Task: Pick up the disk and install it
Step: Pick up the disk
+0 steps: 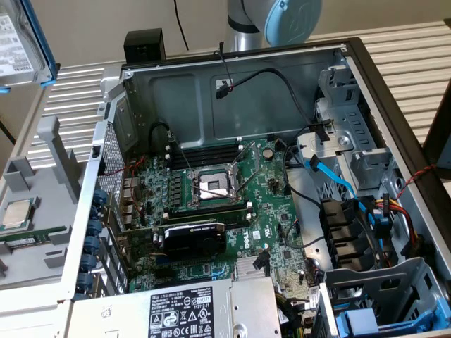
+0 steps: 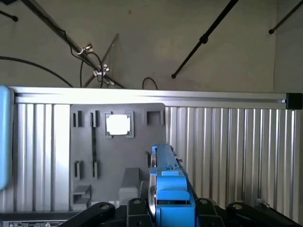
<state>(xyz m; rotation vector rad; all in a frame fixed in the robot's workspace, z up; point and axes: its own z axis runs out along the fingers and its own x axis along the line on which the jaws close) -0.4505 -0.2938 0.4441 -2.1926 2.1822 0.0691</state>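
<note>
My jaws are pinching the disk (image 2: pixel 165 165). In the wrist view it stands edge-on in my gripper (image 2: pixel 170 207), with a black finger (image 2: pixel 137 206) close against each side of its blue carrier frame.

In the exterior view the disk (image 1: pixel 17 56) hangs in the air, off the computer case (image 1: pixel 232 63) toward the exterior view's left and clear of the case's rim. This view shows the flat face and its white label. The label has dark print that I cannot read.

The power supply (image 1: pixel 176 310) at the near end of the case carries a white and black label with rows of marks, too small to make out. A black graphics card (image 1: pixel 194 238) sits on the motherboard (image 1: pixel 211 211) in front of the open processor socket (image 1: pixel 213 184).

My arm (image 1: pixel 246 24) rises behind the case's far wall, its blue joint cap (image 1: pixel 292 17) beside it.

The grey tray (image 1: pixel 42 183) lies just beside the case on the exterior view's left and holds a square silver processor chip (image 1: pixel 17 213). The wrist view looks past the disk's edge to that tray (image 2: pixel 137 137) and the chip (image 2: pixel 118 125).
</note>
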